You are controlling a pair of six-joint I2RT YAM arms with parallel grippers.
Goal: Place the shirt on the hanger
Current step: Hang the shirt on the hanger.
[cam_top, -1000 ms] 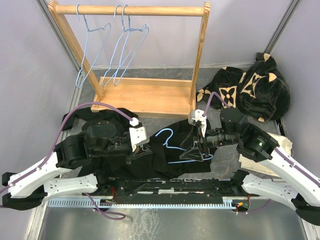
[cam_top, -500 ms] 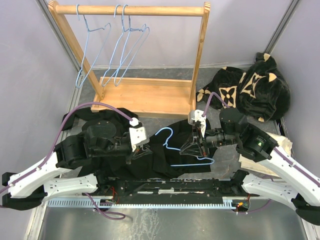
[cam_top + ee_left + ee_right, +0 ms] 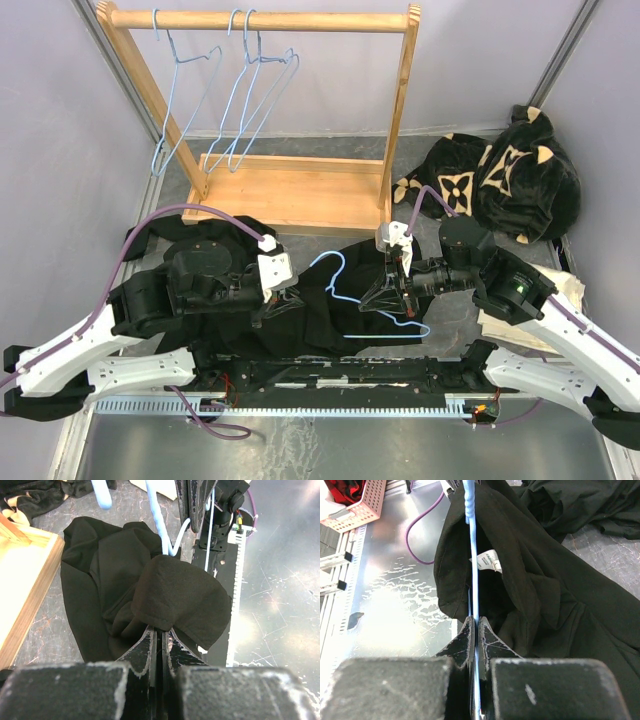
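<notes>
The left gripper (image 3: 161,631) is pinching the shirt (image 3: 180,597); the right gripper (image 3: 474,624) is clamping the hanger (image 3: 472,545) wire. The hanger seems to be only entering the collar (image 3: 492,565) at twelve o'clock, so draping both shoulders is pending.

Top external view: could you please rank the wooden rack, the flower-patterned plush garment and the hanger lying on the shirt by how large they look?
1. wooden rack, clearly the largest.
2. plush garment.
3. hanger, the smallest; part of it is hidden, but that does not change its place.
</notes>
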